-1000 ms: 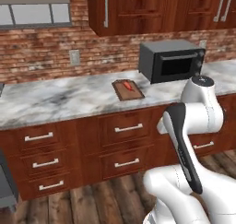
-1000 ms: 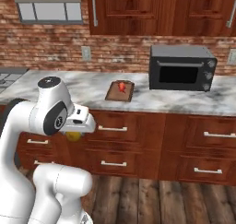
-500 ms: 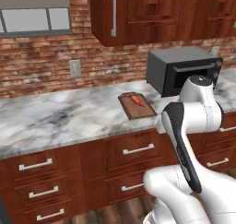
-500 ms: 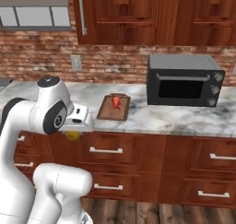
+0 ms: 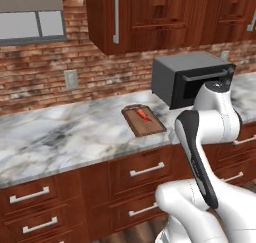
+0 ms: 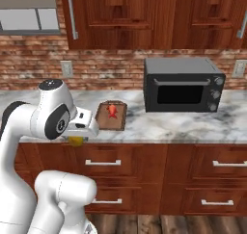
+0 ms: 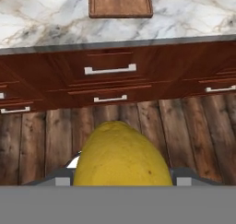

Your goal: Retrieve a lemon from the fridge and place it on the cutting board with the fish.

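The yellow lemon [image 7: 120, 156] fills the lower middle of the hand view, with my gripper [image 7: 122, 178] shut on it. In the right base view the lemon [image 6: 75, 141] hangs under the hand in front of the counter edge, just left of and below the cutting board [image 6: 102, 121]. This reddish-brown board [image 5: 148, 128] lies on the marble counter with the orange-red fish [image 5: 144, 115] on it. In the hand view the board [image 7: 120, 4] sits at the top, beyond the drawers. The fridge is out of view.
A black microwave [image 6: 183, 85] stands on the counter [image 5: 65, 137] right of the board. Wooden drawers with bar handles [image 7: 110, 70] run below the counter, dark upper cabinets [image 6: 144, 16] hang above, and a wood floor [image 7: 41, 144] lies under the hand.
The whole picture has shifted: the base drove closer to the counter, so the board and microwave look nearer and larger. The arm keeps the lemon in the same pose.
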